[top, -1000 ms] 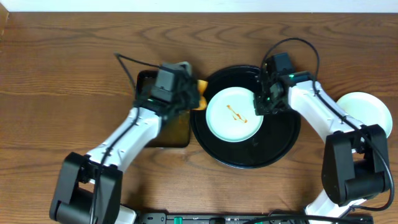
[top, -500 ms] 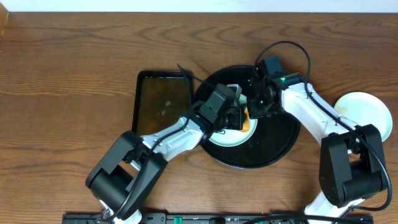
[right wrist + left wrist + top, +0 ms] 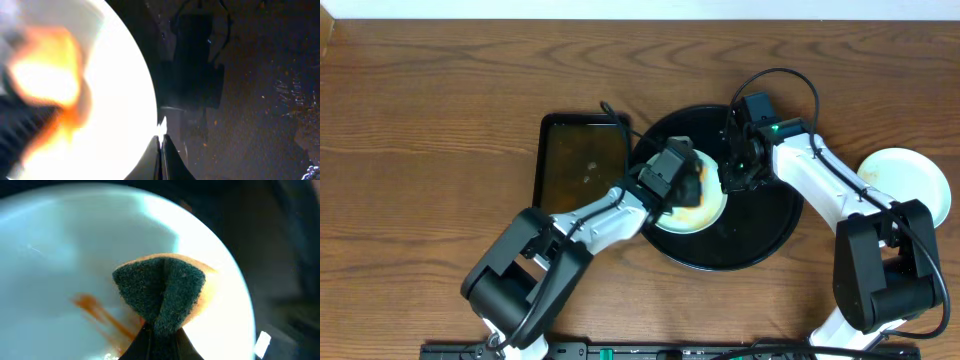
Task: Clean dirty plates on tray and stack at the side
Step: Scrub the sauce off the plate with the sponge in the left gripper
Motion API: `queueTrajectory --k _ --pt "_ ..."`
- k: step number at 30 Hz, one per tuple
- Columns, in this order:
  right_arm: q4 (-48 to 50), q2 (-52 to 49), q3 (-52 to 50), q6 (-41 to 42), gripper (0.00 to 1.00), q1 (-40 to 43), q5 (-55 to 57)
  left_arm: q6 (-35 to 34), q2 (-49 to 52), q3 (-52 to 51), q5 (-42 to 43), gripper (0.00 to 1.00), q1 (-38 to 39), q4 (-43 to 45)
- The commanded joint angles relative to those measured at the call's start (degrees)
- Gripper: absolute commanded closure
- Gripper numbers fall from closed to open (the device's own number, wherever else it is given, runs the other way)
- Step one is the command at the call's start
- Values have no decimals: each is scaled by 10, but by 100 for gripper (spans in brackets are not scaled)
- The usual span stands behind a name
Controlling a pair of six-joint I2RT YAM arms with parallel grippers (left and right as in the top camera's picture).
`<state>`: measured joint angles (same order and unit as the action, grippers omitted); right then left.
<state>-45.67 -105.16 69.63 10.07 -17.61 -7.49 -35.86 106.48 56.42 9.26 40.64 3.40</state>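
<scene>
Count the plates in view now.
2. The smeared plate lies on the black tray under the sponge; the side plate sits on the table at far right. Another may be stacked beneath it.

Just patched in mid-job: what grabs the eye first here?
The left gripper, shut on a folded sponge, presses it on the pale plate beside an orange sauce streak. The right gripper is closed at that plate's rim on the black tray. A second plate sits off the tray, far right.
</scene>
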Motion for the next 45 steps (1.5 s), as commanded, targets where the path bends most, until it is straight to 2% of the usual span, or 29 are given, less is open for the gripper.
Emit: queueTrajectory --k 1,7,12,14,16,18,19,23,27,30,33,37,40,42,45 --pt "-4 0 -1 6 99 -5 -3 68 11 8 -95 92 -52 -2" --pt "-6 0 -1 6 99 -5 -3 69 11 8 -68 92 -99 -12" --pt "-6 0 -1 6 99 -5 -3 70 11 8 -46 92 -103 -66" --pt "-4 0 -1 6 98 -5 -3 93 7 8 26 93 -104 -52" --pt "0 0 -1 6 93 -5 -3 115 -2 8 97 93 -103 -19" --pt "9 0 -1 6 85 -5 -10 134 -10 8 139 93 -103 11" --pt "12 0 -1 6 85 -5 -19 147 -14 8 146 92 -103 19" --pt "23 0 -1 6 85 -5 -49 194 -14 8 133 92 -103 11" --pt "41 0 -5 19 85 -5 -43 195 -3 8 86 93 -103 2" --pt "62 0 -22 36 85 -5 -44 195 6 8 82 93 -103 3" --pt "112 0 -64 71 84 -5 -44 251 7 8 82 93 -82 9" --pt "140 0 -92 73 85 -5 -49 336 7 8 82 93 -58 7" --pt "141 0 -105 73 85 -5 -48 360 7 8 80 93 -51 6" --pt "141 0 -110 73 87 -5 -48 379 7 8 80 93 -49 6" --pt "143 0 -113 77 96 -5 -48 433 7 8 80 92 -49 6"
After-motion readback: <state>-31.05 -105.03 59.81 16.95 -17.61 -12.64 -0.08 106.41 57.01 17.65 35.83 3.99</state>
